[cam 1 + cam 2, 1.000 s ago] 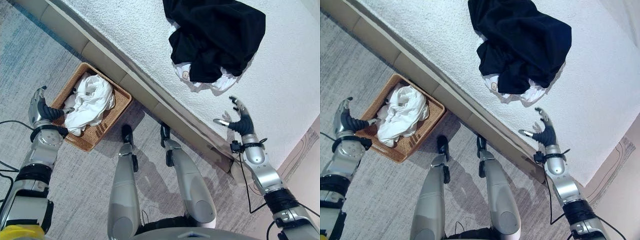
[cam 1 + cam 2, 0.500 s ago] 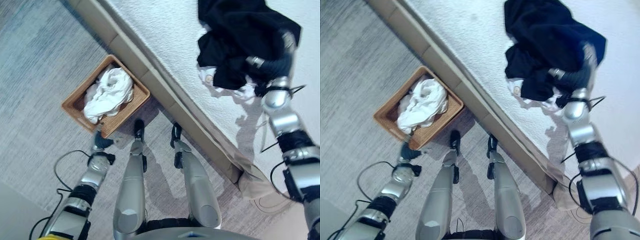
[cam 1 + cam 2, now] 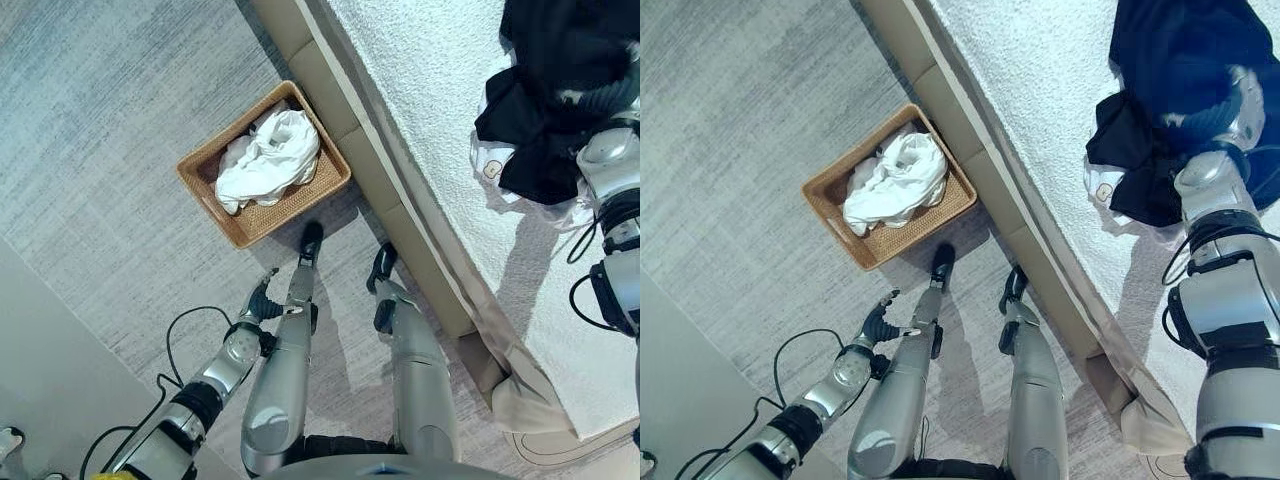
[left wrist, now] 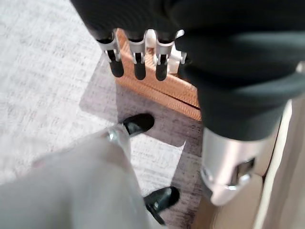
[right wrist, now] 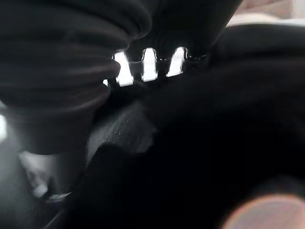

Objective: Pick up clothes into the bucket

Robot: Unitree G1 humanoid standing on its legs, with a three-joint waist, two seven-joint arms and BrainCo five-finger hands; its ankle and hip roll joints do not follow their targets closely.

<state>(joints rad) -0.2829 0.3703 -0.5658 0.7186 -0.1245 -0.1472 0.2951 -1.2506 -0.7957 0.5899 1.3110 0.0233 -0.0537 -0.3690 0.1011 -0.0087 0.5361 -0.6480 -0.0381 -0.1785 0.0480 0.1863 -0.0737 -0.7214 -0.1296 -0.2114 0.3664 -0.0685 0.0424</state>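
We're in a bedroom: white bed (image 3: 420, 60) at 1 o'clock, grey carpet (image 3: 110, 120), wicker laundry basket (image 3: 205, 195).

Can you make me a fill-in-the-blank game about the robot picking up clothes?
1. The woven basket on the floor holds a crumpled ____ cloth.
2. The right hand reaches into the ____ clothes on the bed.
3. The left hand hangs low above the ____.

Missing words: white; dark; floor
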